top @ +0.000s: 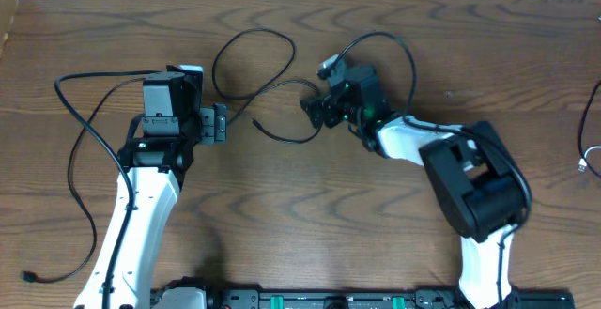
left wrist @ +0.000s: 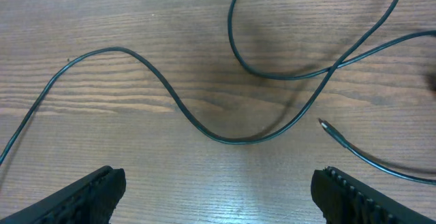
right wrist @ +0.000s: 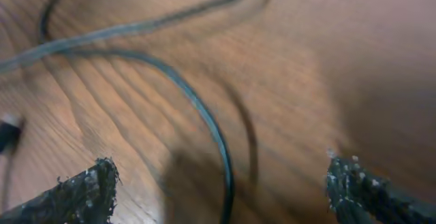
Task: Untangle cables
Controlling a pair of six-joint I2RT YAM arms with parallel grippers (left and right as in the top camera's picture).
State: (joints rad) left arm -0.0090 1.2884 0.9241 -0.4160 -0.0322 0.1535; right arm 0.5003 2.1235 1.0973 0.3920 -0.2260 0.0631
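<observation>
**Overhead view.** A wooden table [top: 488,27] carries two white-and-black arms. The left gripper [top: 223,123] and the right gripper [top: 317,112] face each other near the centre, both with jaws spread and the black cord between the right one's. The black cord [top: 255,32] loops across the space between them, one strand running towards each gripper. The same black cord [top: 92,226] trails down the table's left side to a small plug. The white cord [top: 584,163] lies at the far right edge, well apart from both grippers. A pale label on the left arm's camera housing is too small to read (no other writing appears in any view).

**Left wrist view.** The left gripper [left wrist: 219,180] stands wide open, its ridged fingers [left wrist: 88,197] at the lower corners. The black cord [left wrist: 231,139] sags in a curve just ahead of the jaws, touching neither finger. This view shows one strand crossing another at the upper right, and a free plug tip [left wrist: 323,123] resting on the wood.

**Right wrist view.** The picture is blurred. The right gripper [right wrist: 221,173] is open, and the black cord [right wrist: 204,118] runs down between its fingers [right wrist: 368,193], apparently clear of both.
</observation>
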